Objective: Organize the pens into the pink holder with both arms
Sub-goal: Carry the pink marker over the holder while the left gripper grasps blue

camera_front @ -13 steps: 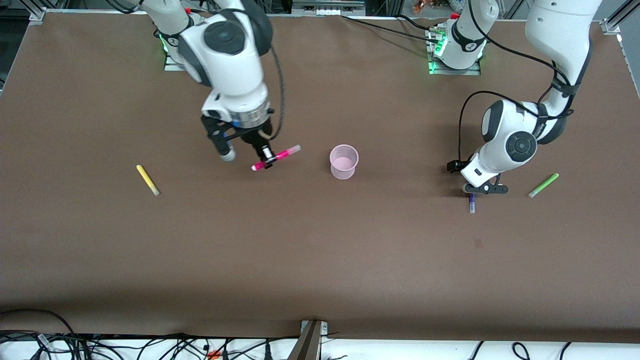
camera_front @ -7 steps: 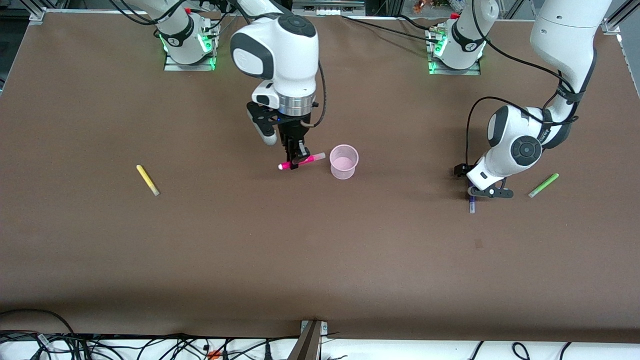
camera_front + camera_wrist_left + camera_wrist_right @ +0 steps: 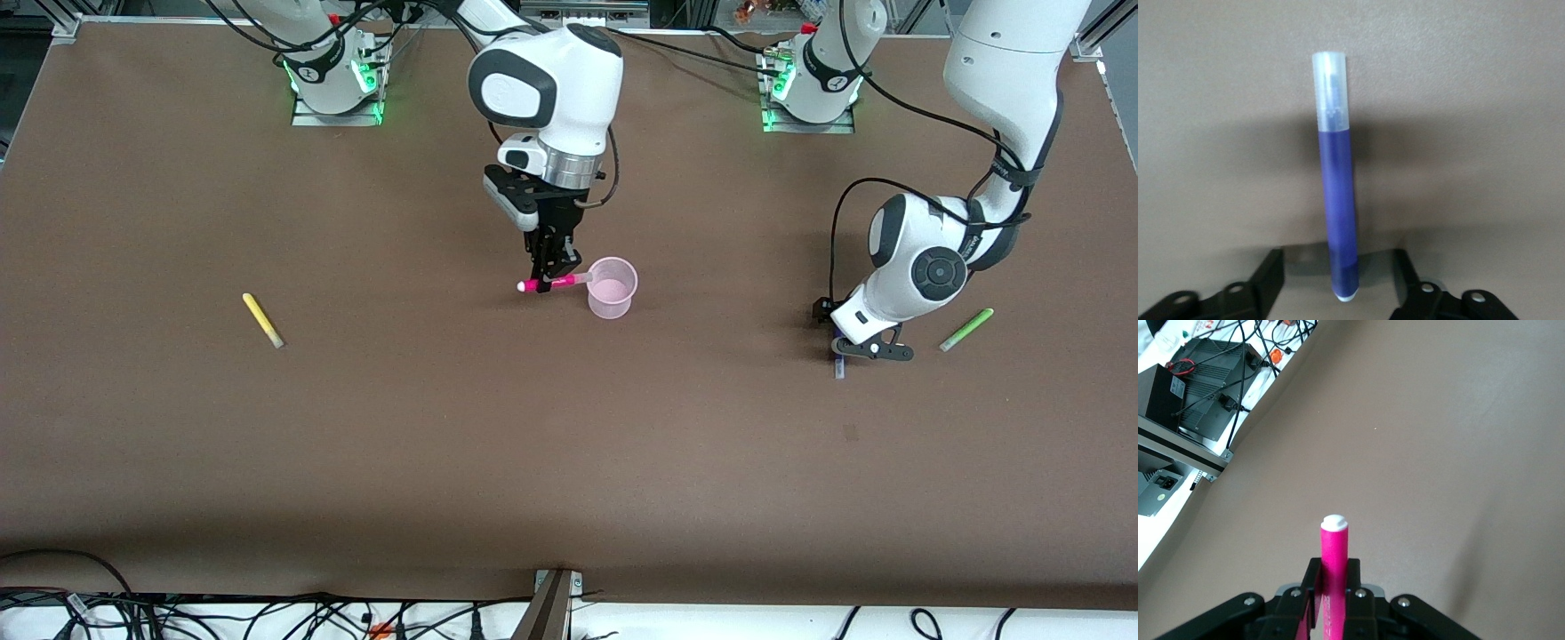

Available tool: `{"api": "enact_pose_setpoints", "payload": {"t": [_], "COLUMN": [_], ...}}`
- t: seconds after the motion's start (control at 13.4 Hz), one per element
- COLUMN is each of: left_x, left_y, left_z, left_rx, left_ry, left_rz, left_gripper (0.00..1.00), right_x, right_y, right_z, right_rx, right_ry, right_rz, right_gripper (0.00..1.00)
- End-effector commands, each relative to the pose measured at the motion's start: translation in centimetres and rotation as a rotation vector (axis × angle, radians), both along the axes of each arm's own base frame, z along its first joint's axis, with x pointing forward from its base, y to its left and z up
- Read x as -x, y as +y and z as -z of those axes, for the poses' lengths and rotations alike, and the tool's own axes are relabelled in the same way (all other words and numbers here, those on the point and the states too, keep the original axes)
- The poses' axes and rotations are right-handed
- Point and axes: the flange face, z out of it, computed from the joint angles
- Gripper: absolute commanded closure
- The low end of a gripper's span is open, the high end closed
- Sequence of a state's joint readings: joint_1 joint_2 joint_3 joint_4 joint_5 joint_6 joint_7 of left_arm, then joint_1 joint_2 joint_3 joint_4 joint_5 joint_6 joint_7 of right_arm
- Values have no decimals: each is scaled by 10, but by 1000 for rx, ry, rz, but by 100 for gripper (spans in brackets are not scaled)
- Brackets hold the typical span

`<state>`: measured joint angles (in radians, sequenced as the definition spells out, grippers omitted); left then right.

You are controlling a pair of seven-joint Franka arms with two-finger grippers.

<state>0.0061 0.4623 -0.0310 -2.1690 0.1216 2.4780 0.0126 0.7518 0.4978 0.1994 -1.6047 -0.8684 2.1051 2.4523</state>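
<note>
- Table [image 3: 569,462]: brown surface carrying all items
- Right pincer [image 3: 553,274]: just beside the pink holder, on the side toward the right arm's end; fingers [image 3: 1313,603] pinching the magenta pen [image 3: 553,284], which lies roughly level with one pale tip at the holder's rim
- Left pincer [image 3: 867,348]: down at the table over the purple pen [image 3: 1338,220]; fingers [image 3: 1268,280] spread either side of it, not touching it
- Pink holder [image 3: 612,288]: upright near mid-table
- Yellow pen [image 3: 262,320]: lying flat toward the right arm's end, well apart from the holder
- Green pen [image 3: 966,330]: lying flat near the left pincer
</note>
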Motion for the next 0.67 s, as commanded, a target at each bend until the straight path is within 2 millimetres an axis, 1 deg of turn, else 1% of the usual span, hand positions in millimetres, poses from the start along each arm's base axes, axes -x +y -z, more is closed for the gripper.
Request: {"api": "enact_pose_setpoints", "payload": {"t": [0.0,0.07,0.3,0.45,0.6], "left_x": [-6,-6,-6,-6,-5], "left_y": [2,2,2,3,3], "left_z": [4,4,4,4,4], "left_rx": [-3,-3,-3,-3,-3], "left_ry": [1,1,1,4,7], "left_rz": [26,26,26,26,26], "left_gripper": [43,46,56,64,78], "right_x": [11,13,9,17,27], "right_y": [31,40,55,61,65], "right_z": [22,27,49,63,64], "right_rx": [41,56,95,120,150], "right_ry": [-88,-109,-158,-178,-194], "right_rz": [37,44,71,67,81], "right_gripper": [100,100,100,100,100]}}
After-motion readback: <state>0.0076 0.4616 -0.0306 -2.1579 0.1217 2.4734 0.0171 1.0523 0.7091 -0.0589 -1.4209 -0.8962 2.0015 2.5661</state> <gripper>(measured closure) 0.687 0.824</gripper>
